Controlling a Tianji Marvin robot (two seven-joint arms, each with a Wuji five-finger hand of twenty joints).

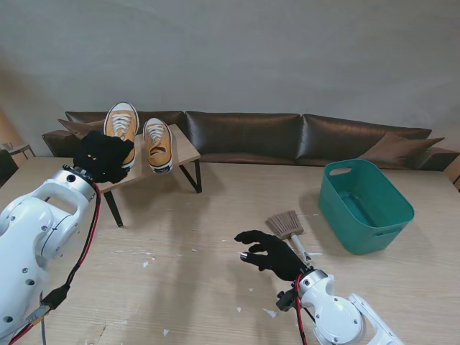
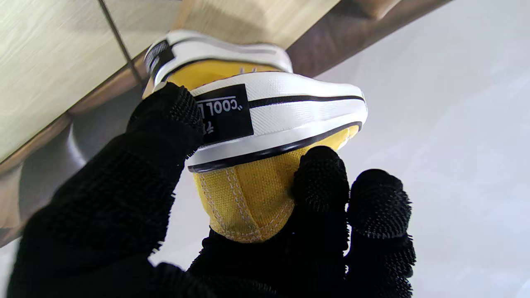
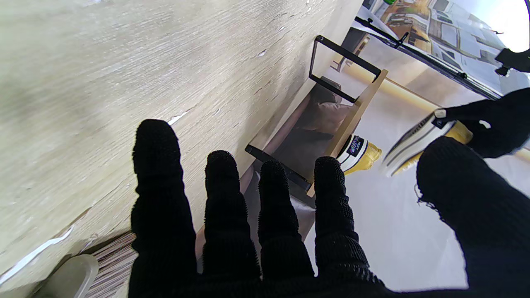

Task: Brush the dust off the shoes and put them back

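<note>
Left hand (image 1: pixel 105 157) grips yellow shoe (image 1: pixel 121 123) heel; right hand (image 1: pixel 271 253) open nr brush (image 1: pixel 287 226).

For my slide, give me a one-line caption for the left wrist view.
Gloved left hand grips the heel of a yellow canvas shoe, its mate behind it.

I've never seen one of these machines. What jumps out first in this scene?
A pair of yellow sneakers, one on a small wooden rack and one held above it, at the far left draws the eye, with the black-gloved left hand gripping the heel of the left shoe. At the right sits a teal plastic bin. Beside it, a little brush lies on the table, with the right hand spread open next to it.
</note>
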